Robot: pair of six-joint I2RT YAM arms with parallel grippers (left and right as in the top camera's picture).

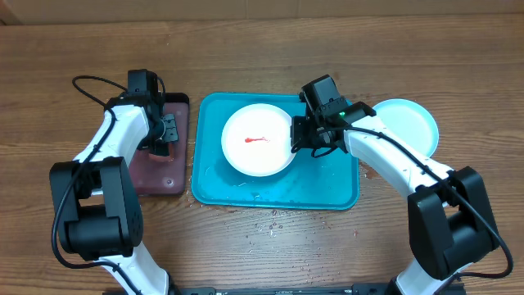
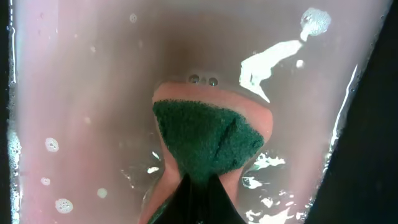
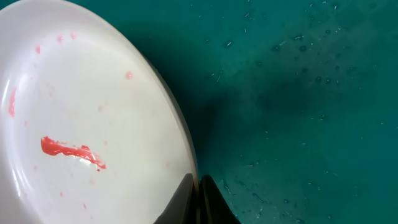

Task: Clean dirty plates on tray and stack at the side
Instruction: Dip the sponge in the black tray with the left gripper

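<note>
A white round plastic plate (image 1: 258,141) lies in the big turquoise-blue plastic tray (image 1: 327,184), a bit toward the tray's 11 o'clock. It has a red smear (image 3: 71,151) in the middle. The right hand (image 1: 297,141) is at the plate's 3 o'clock edge, nearly closed and pinching the rim. A light blue round plastic plate (image 1: 407,123) sits on the wooden bench (image 1: 262,49) at the tray's 3 o'clock, just off it. At the tray's 9 o'clock is a small black-rimmed tray with a wet pink inside (image 1: 168,176). Over it, the left hand (image 1: 164,139) is closed on a green and orange sponge (image 2: 205,134).
</note>
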